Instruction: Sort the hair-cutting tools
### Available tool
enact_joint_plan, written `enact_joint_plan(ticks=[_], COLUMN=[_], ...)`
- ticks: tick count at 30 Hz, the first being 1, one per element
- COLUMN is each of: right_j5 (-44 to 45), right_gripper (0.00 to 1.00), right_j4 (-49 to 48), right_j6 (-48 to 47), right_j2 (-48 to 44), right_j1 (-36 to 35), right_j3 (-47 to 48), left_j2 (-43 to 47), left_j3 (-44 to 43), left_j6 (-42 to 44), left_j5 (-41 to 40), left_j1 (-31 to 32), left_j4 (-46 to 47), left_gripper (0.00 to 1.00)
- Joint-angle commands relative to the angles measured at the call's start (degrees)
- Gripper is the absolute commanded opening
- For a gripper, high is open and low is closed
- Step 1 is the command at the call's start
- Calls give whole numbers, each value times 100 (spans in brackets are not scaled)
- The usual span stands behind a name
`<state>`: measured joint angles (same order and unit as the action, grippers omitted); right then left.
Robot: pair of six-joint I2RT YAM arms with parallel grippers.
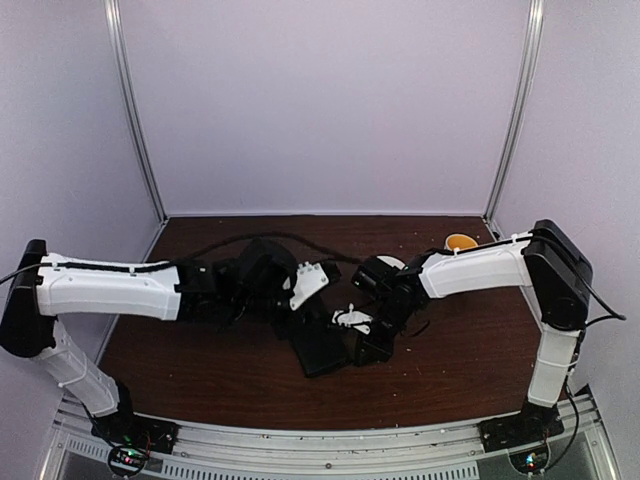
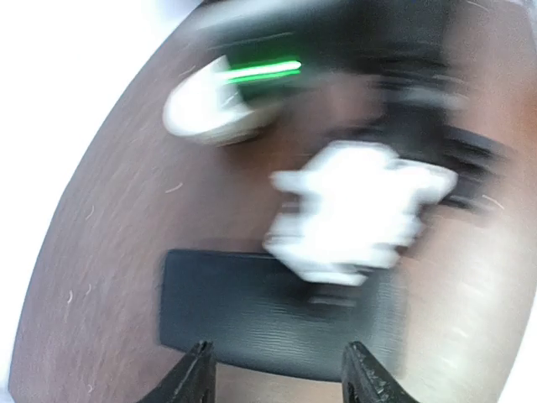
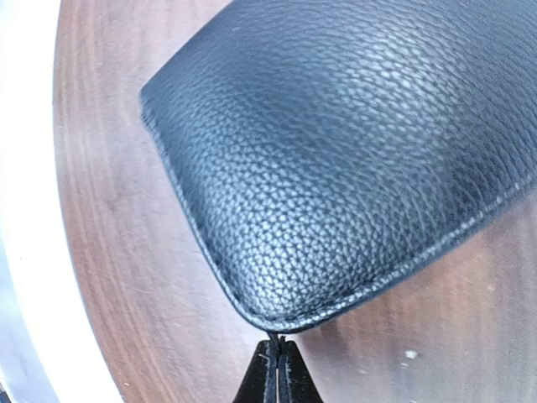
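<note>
at the clenched right pincer (image 3: 275, 374), corner of the black case (image 3: 352, 151), also just ahead of the released left pincer (image 2: 277, 357).

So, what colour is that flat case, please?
Flat leather case: black, pebble-grained; clearest in right wrist view.

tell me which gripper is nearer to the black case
Right. The right gripper, shut, sits at a corner of the black case; the left gripper hangs open above its edge.
</note>
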<state>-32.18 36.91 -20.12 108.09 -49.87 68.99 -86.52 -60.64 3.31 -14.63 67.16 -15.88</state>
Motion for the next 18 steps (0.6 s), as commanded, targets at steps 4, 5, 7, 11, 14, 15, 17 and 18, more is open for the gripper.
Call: enact_joint_plan(ticks=[4, 5, 7, 11, 14, 15, 17, 18], right_j5=[527, 596, 802, 1169, 1320, 1240, 1150, 1123], right_gripper=[0, 0, 0, 0, 0, 0, 0, 0], right_j4=[-25, -58, -154, -299, -211, -143, -100, -79], right_j6=[-22, 5, 84, 234, 299, 268, 283, 292], right_j2=[-228, -255, -290, -207, 9, 78, 181, 238], right_j1=[216, 297, 462, 768, 867, 873, 873, 872], right_j3=[-82, -93, -77, 121, 337, 396, 477, 521], left_j2=[-1006, -1107, -1345, -1946, -2147, -2151, -2136, -2137], left_j3=[-747, -851, -1053, -1560, -1580, -1523, -1415, -1367], left_j6=[-1269, -1367, -1464, -1675, -1912, -1995, -2006, -1945], left_j5=[1201, 1313, 1385, 1410, 1568, 1710, 1984, 2102], left_j1=[-1820, -1930, -2050, -2252, -2412, -2496, -2556, -2558], left_j4=[2, -8, -21, -300, -276, -212, -87, -9], left_gripper=[55, 55, 56, 55, 54, 54, 54, 55])
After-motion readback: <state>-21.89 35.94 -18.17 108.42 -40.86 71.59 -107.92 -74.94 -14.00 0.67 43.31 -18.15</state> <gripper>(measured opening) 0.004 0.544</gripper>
